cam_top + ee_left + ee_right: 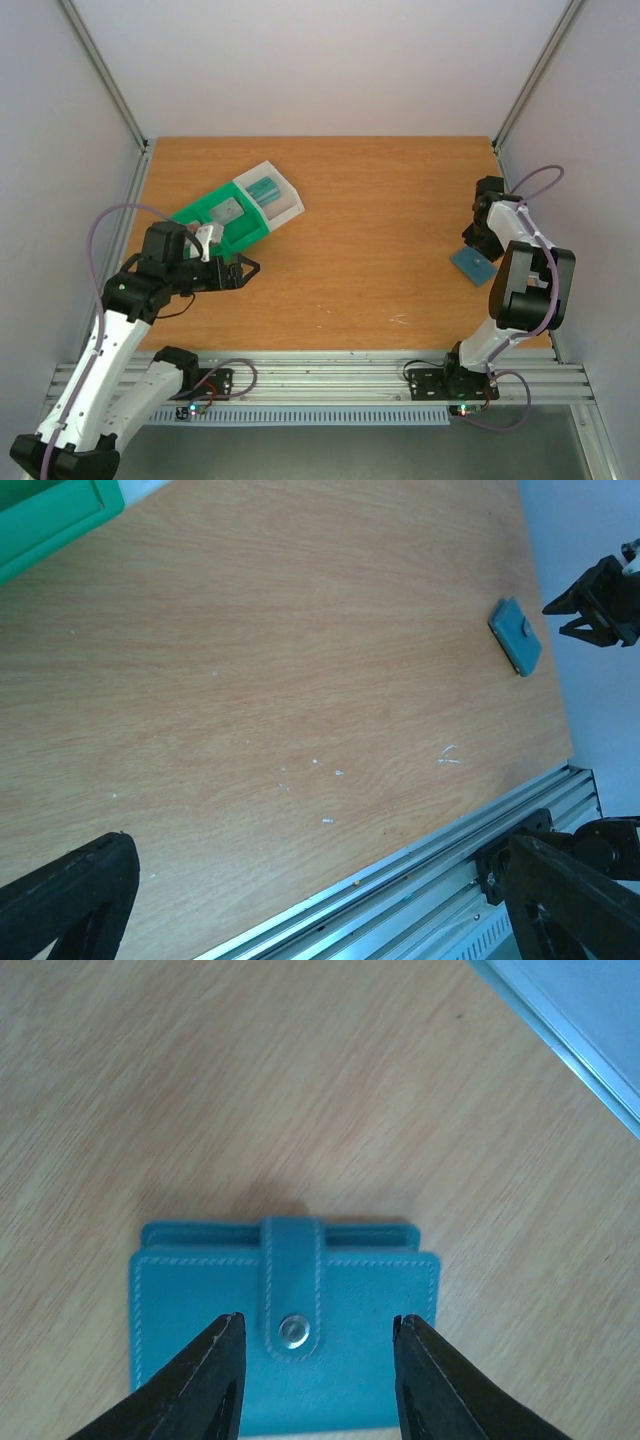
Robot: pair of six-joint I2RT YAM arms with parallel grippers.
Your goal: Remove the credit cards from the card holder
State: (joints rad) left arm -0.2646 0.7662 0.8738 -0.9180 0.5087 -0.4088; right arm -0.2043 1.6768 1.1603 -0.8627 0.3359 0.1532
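A light wooden table (pixel 380 220) stands between plain white walls (pixel 320 60), with a ribbed metal rail (pixel 330 375) along its near edge. The wood has a few small white marks near the rail.

The holder (pixel 200 1295) lies flat and closed near the right edge of the table. Its strap (pixel 292 1260) is folded over the front and fastened with a round metal snap (pixel 292 1331). The blue face shows only pale stitching, and its inside is hidden. The right wrist view just takes in its lower edge.

The right gripper (pixel 317 1322) is just over the holder with its jaws partly apart, one on each side of the snap. Nothing is between them. Whether the tips touch the holder, I cannot tell.

The left gripper (pixel 245 272) is on the left side, well apart from the holder, jaws wide and empty. Beside it is a green tray (pixel 195 215) with a white bin (pixel 290 205) at its far end. A teal card (pixel 264 188) lies in the bin and a grey card (pixel 228 211) lies in the tray. Both are too small to show any print.
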